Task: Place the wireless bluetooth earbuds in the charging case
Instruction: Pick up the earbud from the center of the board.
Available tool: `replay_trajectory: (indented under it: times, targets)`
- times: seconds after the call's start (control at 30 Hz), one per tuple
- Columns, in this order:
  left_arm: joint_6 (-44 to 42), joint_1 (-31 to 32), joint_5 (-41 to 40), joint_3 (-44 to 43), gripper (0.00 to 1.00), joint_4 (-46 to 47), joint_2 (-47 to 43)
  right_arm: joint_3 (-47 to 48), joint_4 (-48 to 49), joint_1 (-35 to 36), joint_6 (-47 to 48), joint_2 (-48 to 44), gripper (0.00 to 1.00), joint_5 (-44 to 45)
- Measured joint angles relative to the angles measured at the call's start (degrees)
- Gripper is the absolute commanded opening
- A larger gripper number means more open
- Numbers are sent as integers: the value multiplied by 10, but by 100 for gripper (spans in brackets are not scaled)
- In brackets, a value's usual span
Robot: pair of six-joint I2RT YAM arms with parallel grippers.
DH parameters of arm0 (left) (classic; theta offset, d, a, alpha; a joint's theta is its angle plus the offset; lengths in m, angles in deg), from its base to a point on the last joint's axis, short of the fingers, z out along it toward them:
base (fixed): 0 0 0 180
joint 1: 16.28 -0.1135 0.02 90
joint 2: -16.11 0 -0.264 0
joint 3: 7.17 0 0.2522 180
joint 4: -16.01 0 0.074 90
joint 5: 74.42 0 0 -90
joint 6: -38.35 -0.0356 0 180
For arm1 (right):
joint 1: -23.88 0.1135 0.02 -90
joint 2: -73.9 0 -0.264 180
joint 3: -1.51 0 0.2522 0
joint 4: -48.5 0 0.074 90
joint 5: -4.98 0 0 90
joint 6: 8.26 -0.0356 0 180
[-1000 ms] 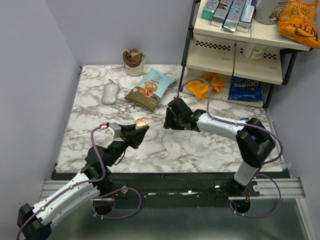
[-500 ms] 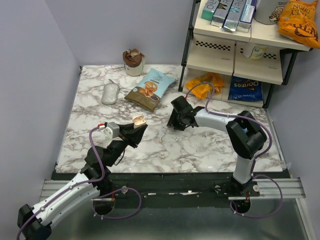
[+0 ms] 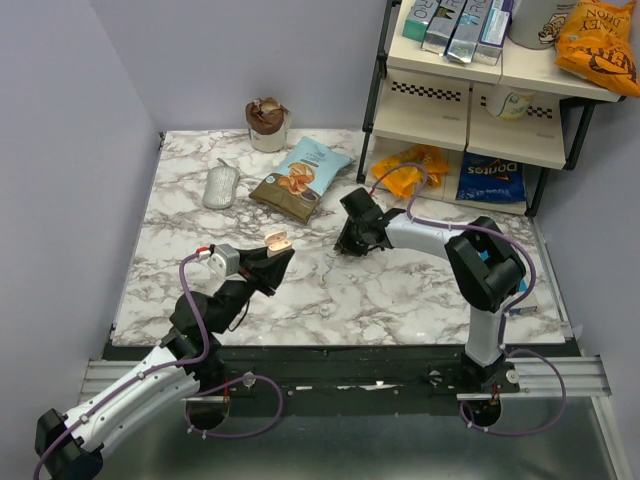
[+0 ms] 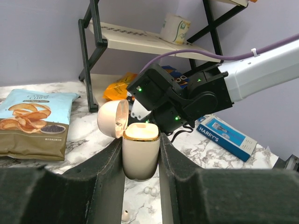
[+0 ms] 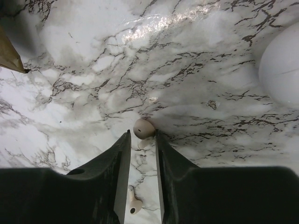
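The cream charging case (image 4: 140, 156) stands upright with its lid (image 4: 112, 118) swung open to the left, and my left gripper (image 4: 141, 140) is shut on its body. From above, that gripper (image 3: 274, 252) holds the case (image 3: 279, 241) over the table's front middle. My right gripper (image 3: 345, 245) is tipped down onto the marble further right. One earbud (image 5: 144, 128) lies between its fingertips, against the right finger with a slim gap on the left; the gripper (image 5: 142, 135) is open. A second earbud (image 5: 134, 205) lies on the marble nearer the wrist. Under the case, earbuds (image 4: 150, 190) show on the table.
A chip bag (image 3: 300, 177), a grey oval object (image 3: 221, 186) and a cup (image 3: 267, 124) sit at the back. The black shelf rack (image 3: 470, 90) stands back right with an orange bag (image 3: 410, 168) and a blue bag (image 3: 490, 178) beneath. A blue Harry's box (image 4: 227, 133) lies right.
My right gripper has swung slightly back and right, settled at the marble, and its jaws have narrowed around an earbud. The left gripper with the case has stayed in place.
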Motion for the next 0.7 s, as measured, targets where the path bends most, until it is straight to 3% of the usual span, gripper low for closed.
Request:
replay_trajectory:
  times: [0.17,0.4,0.57,0.7]
  targets:
    - [0,2,0,-1,0,-3,-2,3,-1,-2,22,3,28,0]
    - [0,3,0,-1,0,-7,-2,6,-2,-2,96,2,29,4]
    - [0,3,0,-1,0,-7,-1,6,-2,-2,139,0,54,13]
    - [0,4,0,-1,0,-7,5,10,-9,-2,159,-3,61,21]
